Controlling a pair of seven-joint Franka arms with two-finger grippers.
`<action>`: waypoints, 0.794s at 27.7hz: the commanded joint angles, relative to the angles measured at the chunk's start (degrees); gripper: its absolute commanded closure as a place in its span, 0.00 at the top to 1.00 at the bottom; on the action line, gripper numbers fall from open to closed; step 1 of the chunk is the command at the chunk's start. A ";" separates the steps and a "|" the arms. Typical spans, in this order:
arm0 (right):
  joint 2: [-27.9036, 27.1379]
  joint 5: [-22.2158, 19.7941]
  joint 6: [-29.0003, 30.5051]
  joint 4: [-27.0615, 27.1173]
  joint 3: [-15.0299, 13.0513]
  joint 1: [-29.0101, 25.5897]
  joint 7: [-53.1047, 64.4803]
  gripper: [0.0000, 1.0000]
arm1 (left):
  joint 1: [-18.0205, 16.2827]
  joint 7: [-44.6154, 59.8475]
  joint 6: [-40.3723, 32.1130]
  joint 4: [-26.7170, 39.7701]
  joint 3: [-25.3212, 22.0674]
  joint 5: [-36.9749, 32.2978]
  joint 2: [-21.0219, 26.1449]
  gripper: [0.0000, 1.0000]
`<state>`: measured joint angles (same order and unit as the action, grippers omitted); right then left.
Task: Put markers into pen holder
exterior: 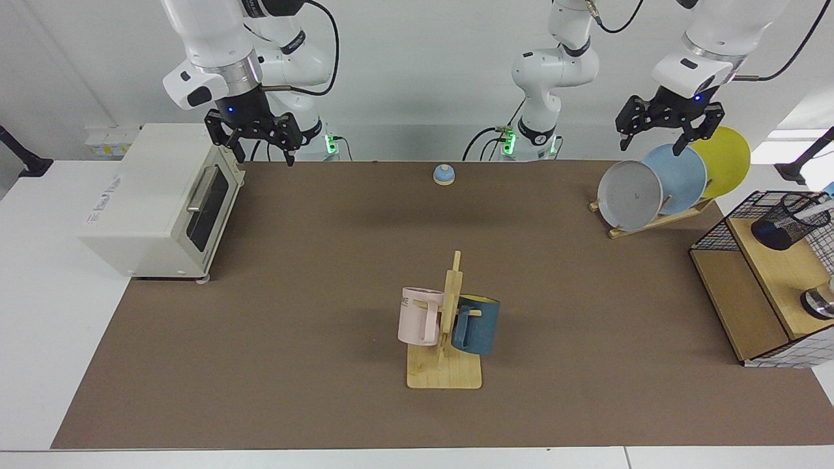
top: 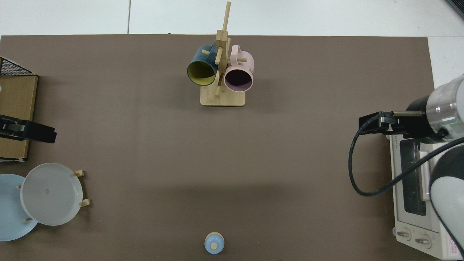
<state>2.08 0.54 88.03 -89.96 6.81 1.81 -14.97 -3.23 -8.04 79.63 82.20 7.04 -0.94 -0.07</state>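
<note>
Marker (exterior: 816, 207) stands tilted in pen holder (exterior: 785, 221) on wooden shelf (exterior: 778, 273) at desk's right edge. Left gripper (exterior: 666, 131) fingers wide, empty, above plate rack (exterior: 658, 218). Right gripper (exterior: 262, 143) fingers wide, empty, waits above toaster oven (exterior: 153, 198).

At the facing view's right edge the pen holder (exterior: 790, 221) and the marker (exterior: 818, 210) leaning in it are partly cut off. The top view leaves them out and shows only a sliver of my left gripper (top: 27, 131).
</note>
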 commanded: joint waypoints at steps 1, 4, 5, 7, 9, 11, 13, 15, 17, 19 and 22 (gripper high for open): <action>1.09 0.60 1.44 -1.53 0.31 -0.93 1.26 1.00 | 2.17 1.27 -1.41 -0.64 -1.93 0.85 -0.28 1.00; 1.09 0.60 1.44 -1.53 0.31 -0.93 1.26 1.00 | 4.37 2.76 -1.32 -0.64 -4.39 1.03 -0.28 1.00; 1.09 0.60 1.44 -1.53 0.31 -0.93 1.26 1.00 | 4.55 2.85 -1.23 -0.64 -4.92 1.29 -0.36 1.00; 1.09 0.69 1.44 -1.53 0.31 -0.93 1.26 1.00 | 4.64 2.85 -1.06 -0.64 -5.54 1.55 -0.36 1.00; 1.09 0.60 1.44 -1.53 0.31 -0.93 1.26 1.00 | 4.55 2.59 -0.79 -0.55 -5.80 1.55 -0.36 1.00; 1.09 0.60 1.44 -1.53 0.31 -0.93 1.26 1.00 | 4.55 2.32 -0.62 -0.46 -5.89 1.47 -0.45 1.00; 1.09 0.60 1.44 -1.53 0.31 -0.93 1.26 1.00 | 4.64 2.32 -0.62 -0.46 -5.89 1.38 -0.71 1.00; 1.09 0.60 1.44 -1.53 0.31 -0.93 1.26 1.00 | 4.64 2.24 -0.62 -0.46 -5.72 1.29 -0.80 1.00; 1.09 0.60 1.44 -1.53 0.31 -0.93 1.26 1.00 | 4.64 2.24 -0.62 -0.46 -5.72 1.29 -0.89 1.00; 1.09 0.60 1.44 -1.53 0.31 -0.93 1.26 1.00 | 4.64 2.32 -0.62 -0.46 -5.72 1.20 -0.89 1.00; 1.09 0.60 1.44 -1.53 0.31 -0.93 1.26 1.00 | 4.64 2.32 -0.18 -0.29 -5.80 1.55 -0.98 1.00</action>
<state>2.08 0.54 88.03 -89.96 6.81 1.81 -14.97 0.04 -6.27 79.45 82.14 2.45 -0.38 -0.57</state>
